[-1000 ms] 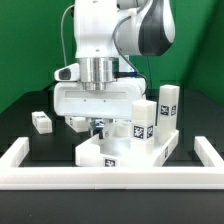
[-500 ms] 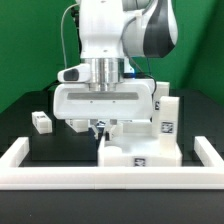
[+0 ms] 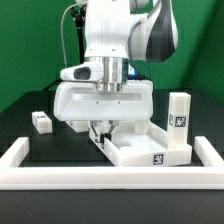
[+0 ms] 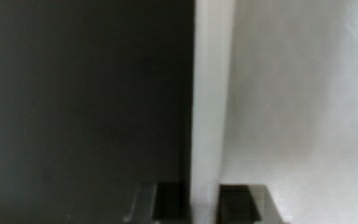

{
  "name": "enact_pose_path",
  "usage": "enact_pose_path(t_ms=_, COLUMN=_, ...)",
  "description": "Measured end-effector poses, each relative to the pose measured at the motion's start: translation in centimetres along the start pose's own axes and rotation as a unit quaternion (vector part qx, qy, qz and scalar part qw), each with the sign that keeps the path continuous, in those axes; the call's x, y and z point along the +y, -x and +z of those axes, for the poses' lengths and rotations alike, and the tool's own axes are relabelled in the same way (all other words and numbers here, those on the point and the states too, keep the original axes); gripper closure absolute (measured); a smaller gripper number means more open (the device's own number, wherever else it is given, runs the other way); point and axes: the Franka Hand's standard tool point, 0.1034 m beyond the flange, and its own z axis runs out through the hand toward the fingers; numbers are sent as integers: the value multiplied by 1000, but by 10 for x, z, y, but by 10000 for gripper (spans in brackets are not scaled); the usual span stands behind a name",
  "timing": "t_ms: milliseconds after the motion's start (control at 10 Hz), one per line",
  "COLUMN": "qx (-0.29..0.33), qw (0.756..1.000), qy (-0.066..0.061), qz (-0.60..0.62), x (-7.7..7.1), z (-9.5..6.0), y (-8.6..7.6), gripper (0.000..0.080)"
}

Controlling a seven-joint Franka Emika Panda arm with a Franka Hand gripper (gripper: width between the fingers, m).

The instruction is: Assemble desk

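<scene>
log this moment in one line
fingers: shut on tabletop rim | tabletop: flat | upright leg: at tabletop corner | loose legs: apart, exterior view's left

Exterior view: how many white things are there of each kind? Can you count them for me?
Tabletop panel: 1
Legs in sight: 3, the upright leg at the panel's corner and the two loose legs lying apart
Barrier wall: 1
Total: 5. More legs may be hidden behind the robot arm.
</scene>
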Motion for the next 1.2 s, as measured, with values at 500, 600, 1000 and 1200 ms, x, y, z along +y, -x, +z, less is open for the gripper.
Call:
enact_pose_path(t_ms=500, qx=13, qw=974, qy=19, qz=-225, x=27, z=-3, y=-32, gripper=739)
enact_pose_path(t_ms=600, qx=11, qw=971, qy=20, qz=-237, x=28, z=-3, y=-31, gripper=739)
enact_pose_path(t_ms=1000, qx=32, qw=919, qy=41, qz=-392, x=15, z=-7, y=-86, gripper=738)
enact_pose_path(t_ms=1200, qx=30, qw=907, qy=43, qz=-419, x=18, z=-6, y=-83, gripper=738)
